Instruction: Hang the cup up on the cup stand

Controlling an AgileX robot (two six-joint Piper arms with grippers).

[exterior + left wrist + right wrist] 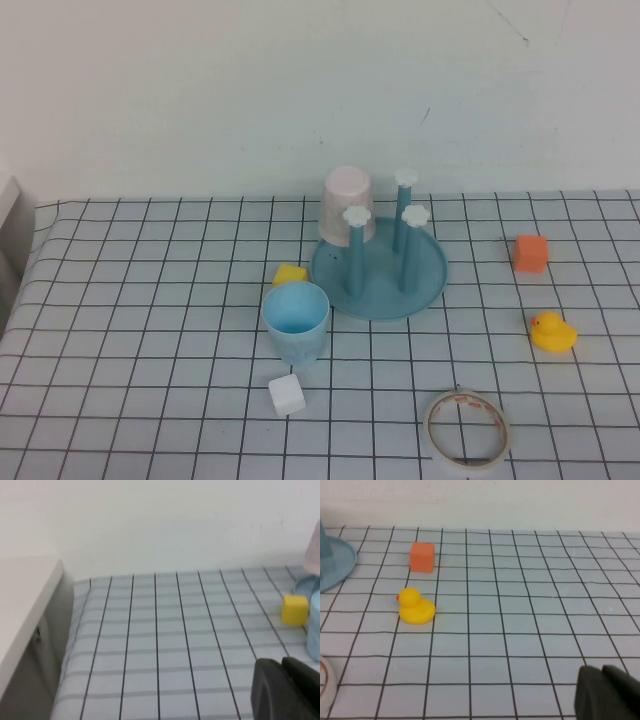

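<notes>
High view shows the cup (296, 320) upright on the desk (150, 300) just before the cup stand (380, 270), likely light, stiff, slippery, best pinched at its rim, while left claw (287, 690) and right claw (610, 692) sit pressed together, away from it.

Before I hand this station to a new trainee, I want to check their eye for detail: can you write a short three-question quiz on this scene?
1. True or false: the light blue cup already hangs on the cup stand.
2. Which thing sits upside down on a peg? A) pale pink cup B) tape roll C) rubber duck
3. Fill in: the small block touching nothing, just in front of the light blue cup, is ___ in colour.

Key
1. False: it stands upright on the checked tablecloth, beside the stand.
2. A: the pale pink cup; the tape roll and rubber duck lie on the cloth.
3. White.

The left gripper and right gripper are shut and parked away from the stand.
</notes>
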